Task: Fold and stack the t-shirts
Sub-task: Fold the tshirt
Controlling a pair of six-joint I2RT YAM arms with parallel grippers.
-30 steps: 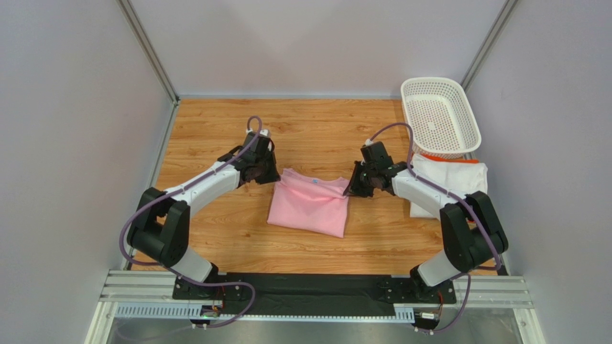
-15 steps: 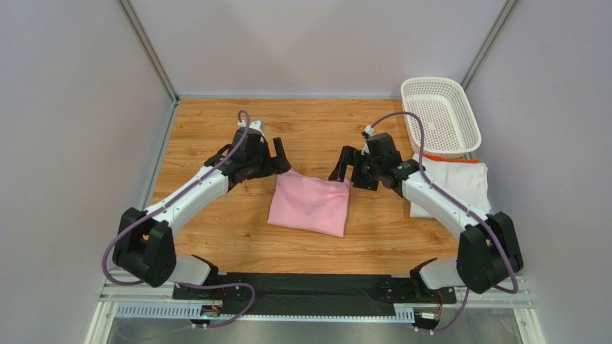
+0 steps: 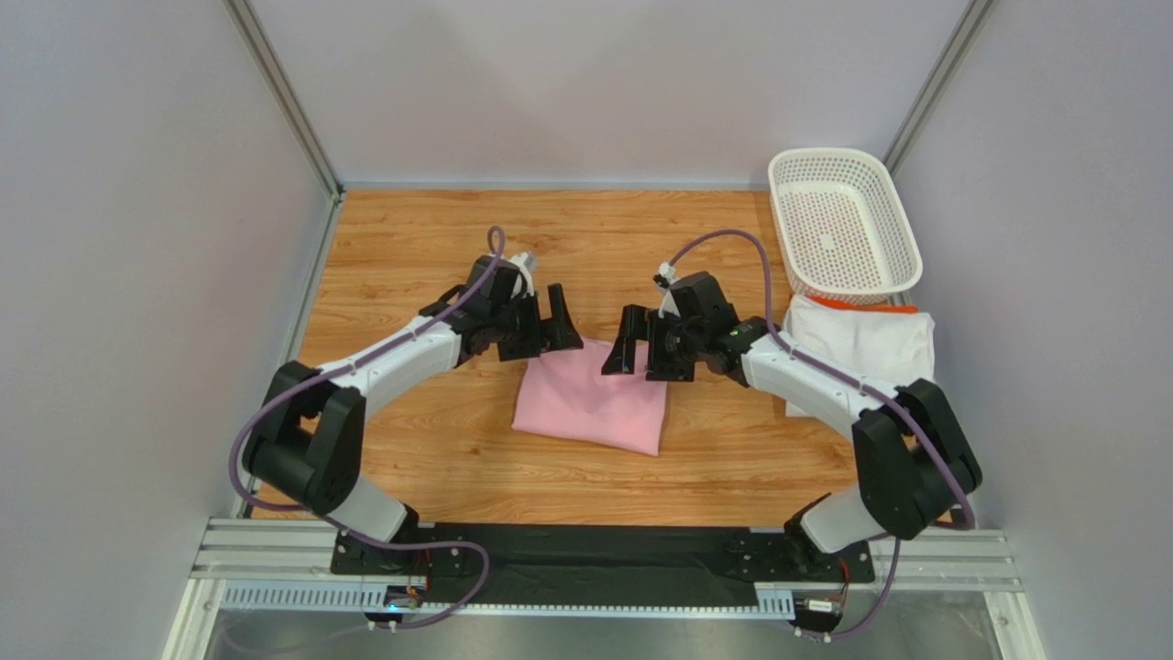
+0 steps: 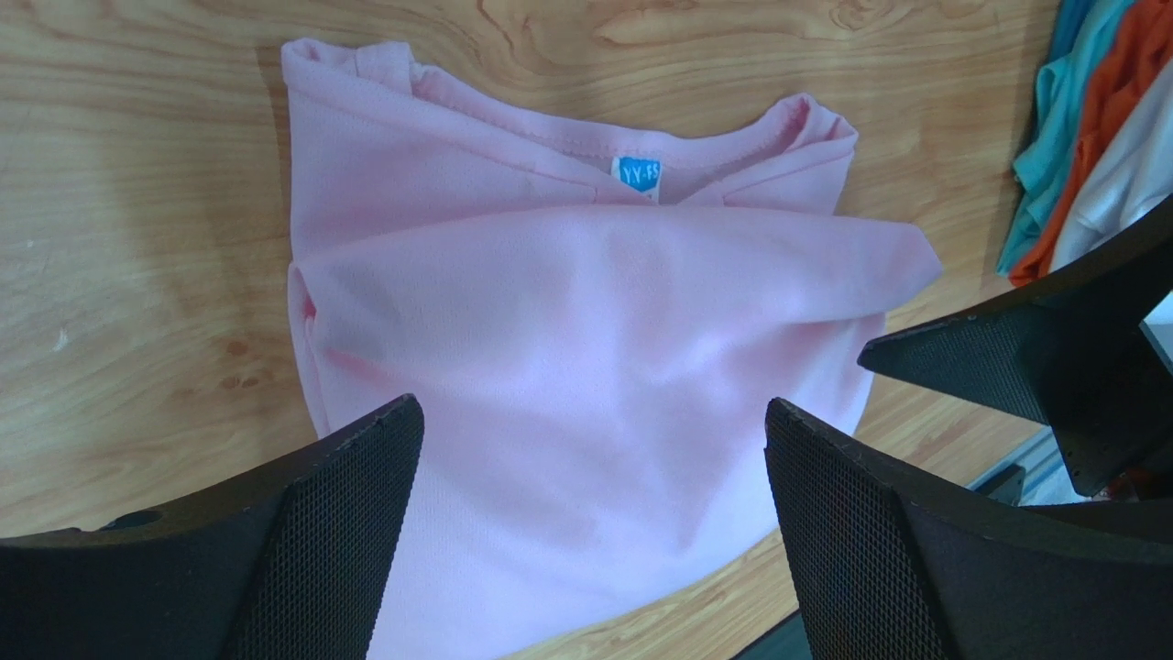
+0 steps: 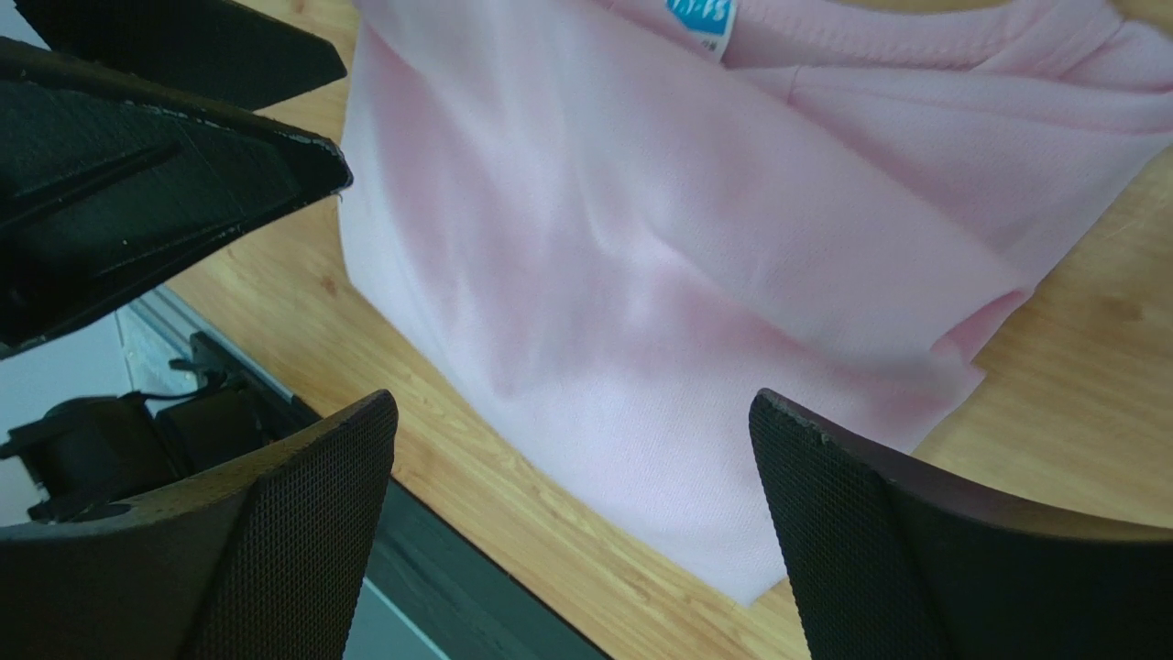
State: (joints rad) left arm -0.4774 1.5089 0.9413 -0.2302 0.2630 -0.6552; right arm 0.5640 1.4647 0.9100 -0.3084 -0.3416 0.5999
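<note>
The light pink t-shirt (image 3: 592, 402) lies folded in a rough rectangle at the table's middle, its collar and blue label toward the far edge (image 4: 578, 344) (image 5: 661, 261). My left gripper (image 3: 558, 330) hovers open over the shirt's far left corner, nothing between its fingers (image 4: 585, 413). Facing it over the far right corner, my right gripper (image 3: 638, 358) also stands open and empty (image 5: 572, 406). A stack of folded t-shirts, white on top of orange and teal, lies at the right, beside the right arm.
A white perforated basket (image 3: 843, 220) stands at the far right corner, just behind the white shirt. Grey walls close in the wooden table (image 3: 413, 248) on three sides. A black rail (image 3: 606, 557) with the arm bases runs along the near edge.
Both grippers opened and let go of the pink shirt's far corners. They lifted off and then swung in toward each other over its far edge. The shirt settled flat.
</note>
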